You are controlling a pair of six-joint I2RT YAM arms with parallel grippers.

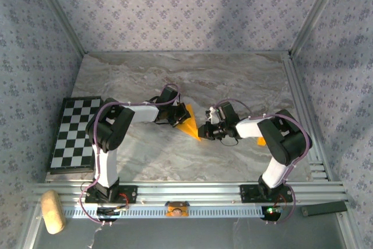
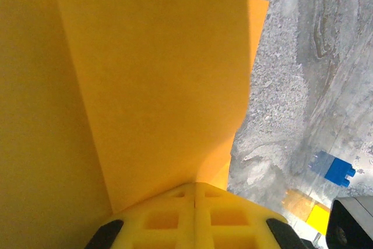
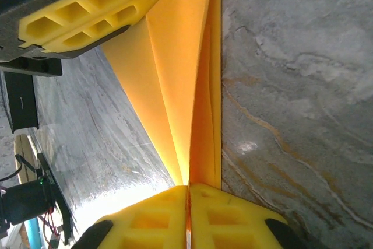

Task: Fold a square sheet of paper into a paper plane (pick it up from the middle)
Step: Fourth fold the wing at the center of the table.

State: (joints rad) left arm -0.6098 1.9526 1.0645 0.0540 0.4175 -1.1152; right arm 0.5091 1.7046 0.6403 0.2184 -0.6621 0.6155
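Note:
The orange-yellow paper plane (image 1: 190, 123), a folded pointed wedge, hangs between both grippers over the middle of the marble table. My left gripper (image 1: 178, 117) holds its far end. In the left wrist view the yellow fingers (image 2: 169, 214) are pressed together, and the paper (image 2: 157, 86) rises from their tips. My right gripper (image 1: 204, 130) is around the pointed end. In the right wrist view its jaws are slightly open with the folded layers (image 3: 195, 86) in the slit. The left gripper's fingers (image 3: 99, 10) clamp the paper's other end at the upper left.
A black-and-white chequered board (image 1: 74, 132) lies at the table's left edge. A tiny orange bit (image 1: 261, 141) sits by the right arm. A blue brick (image 2: 337, 170) rests on the marble. A beige block (image 1: 52, 211) and a dark bar (image 1: 326, 208) lie beyond the front rail.

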